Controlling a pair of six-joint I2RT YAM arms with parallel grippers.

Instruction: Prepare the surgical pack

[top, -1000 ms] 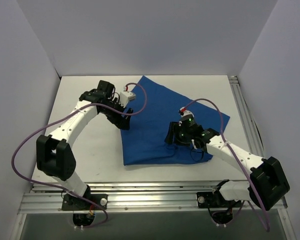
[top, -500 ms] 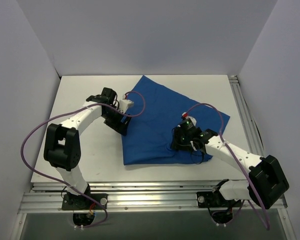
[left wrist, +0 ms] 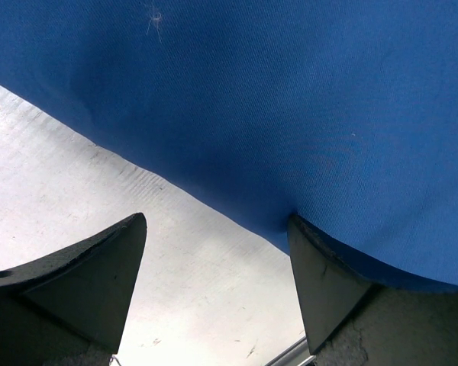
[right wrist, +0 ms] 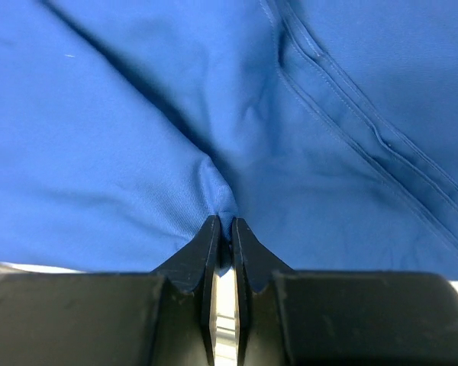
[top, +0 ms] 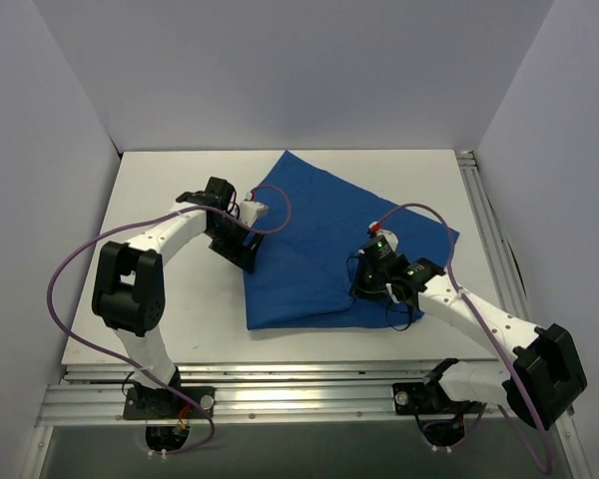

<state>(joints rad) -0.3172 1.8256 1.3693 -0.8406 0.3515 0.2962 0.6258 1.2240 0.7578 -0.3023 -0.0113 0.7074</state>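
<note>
"Where's the blue cloth (top: 319, 215)?"

"Spread over the middle of the table (top: 160, 190). One corner points at the far edge, another reaches toward the right edge, and its nearest hem lies close to the near edge."

"And the right hand (top: 363, 290)?"

"Down on the part of the cloth nearest the table's near-right corner, clenched on a small pinched ridge of the fabric."

"The left hand (top: 244, 251)?"

"Released, fingers (left wrist: 84, 282) spread wide at the cloth's left hem. One is over bare table, the other right at the hem."

White table (top: 429, 180) under a rumpled blue cloth sheet (top: 319, 230)
</note>
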